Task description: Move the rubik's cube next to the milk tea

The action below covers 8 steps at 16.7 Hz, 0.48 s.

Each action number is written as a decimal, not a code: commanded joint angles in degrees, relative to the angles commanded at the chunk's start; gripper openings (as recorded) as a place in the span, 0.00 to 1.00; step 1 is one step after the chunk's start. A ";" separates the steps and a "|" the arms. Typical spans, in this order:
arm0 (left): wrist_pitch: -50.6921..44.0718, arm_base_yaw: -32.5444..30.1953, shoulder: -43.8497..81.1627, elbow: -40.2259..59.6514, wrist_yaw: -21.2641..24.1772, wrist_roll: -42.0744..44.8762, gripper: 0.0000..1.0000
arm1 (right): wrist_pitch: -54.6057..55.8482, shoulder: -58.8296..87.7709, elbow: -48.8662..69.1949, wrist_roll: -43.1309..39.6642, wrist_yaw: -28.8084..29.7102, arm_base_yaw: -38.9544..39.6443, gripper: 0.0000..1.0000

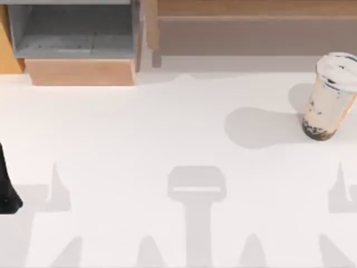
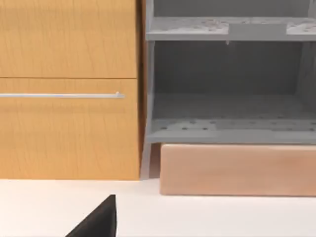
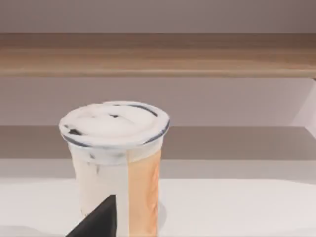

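The milk tea [image 1: 329, 95] stands upright at the table's far right, a tall clear cup of beige drink with dark pearls at the bottom and a white lid. In the right wrist view the milk tea [image 3: 116, 163] rises close ahead, with a dark part of my right gripper [image 3: 98, 219] low in front of it. My left arm [image 1: 6, 187] sits at the table's left edge. A dark part of my left gripper [image 2: 96, 219] hangs over the white tabletop, facing the cabinet. The rubik's cube is out of view.
A grey open shelf unit [image 1: 72, 30] on a pale wooden base [image 1: 81, 71] stands at the back left. Beside it is an orange wooden cabinet [image 2: 69, 128] with a metal handle [image 2: 59, 95]. A brown ledge [image 1: 251, 11] runs along the back right.
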 joint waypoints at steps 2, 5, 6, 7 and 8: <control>0.00 0.00 0.00 0.00 0.00 0.00 1.00 | 0.00 0.03 0.03 0.00 0.01 0.01 1.00; 0.00 0.00 0.00 0.00 0.00 0.00 1.00 | 0.47 3.68 3.63 -0.03 1.34 1.13 1.00; 0.00 0.00 0.00 0.00 0.00 0.00 1.00 | 0.75 6.12 6.04 -0.05 2.17 1.83 1.00; 0.00 0.00 0.00 0.00 0.00 0.00 1.00 | 1.10 9.16 9.05 -0.06 3.15 2.68 1.00; 0.00 0.00 0.00 0.00 0.00 0.00 1.00 | 1.49 12.80 12.65 -0.07 4.25 3.64 1.00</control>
